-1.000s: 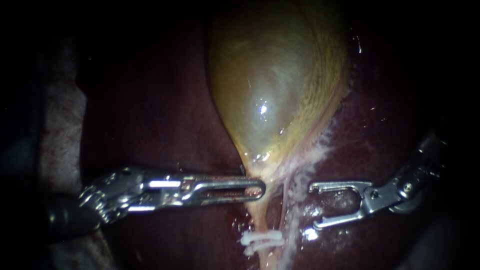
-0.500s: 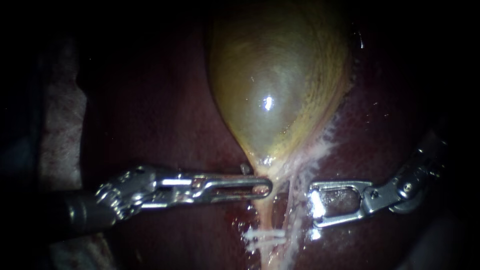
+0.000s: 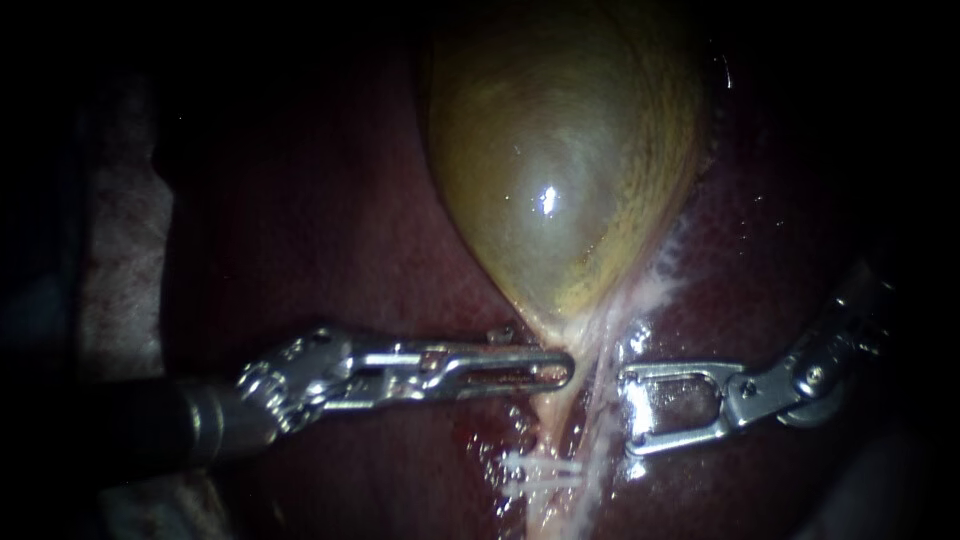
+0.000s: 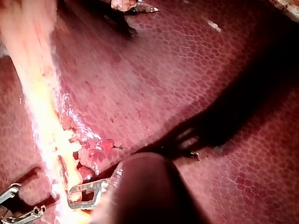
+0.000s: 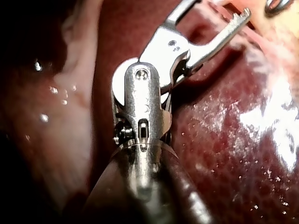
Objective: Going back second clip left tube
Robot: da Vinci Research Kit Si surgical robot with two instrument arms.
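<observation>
The white clip [image 3: 540, 470] sits across the pale left tube [image 3: 553, 430]. The silver right instrument [image 3: 630, 410] gapes empty just beside it; backing off carelessly, a jaw could snag that tube. Whether the slotted left instrument [image 3: 566, 370] grips anything, I can't tell.

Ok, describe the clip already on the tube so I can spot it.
Follow the yellowish gallbladder down to where it narrows into a pale tube. The clip crosses it, below the left instrument and right instrument; it alone is white, not metal.
</observation>
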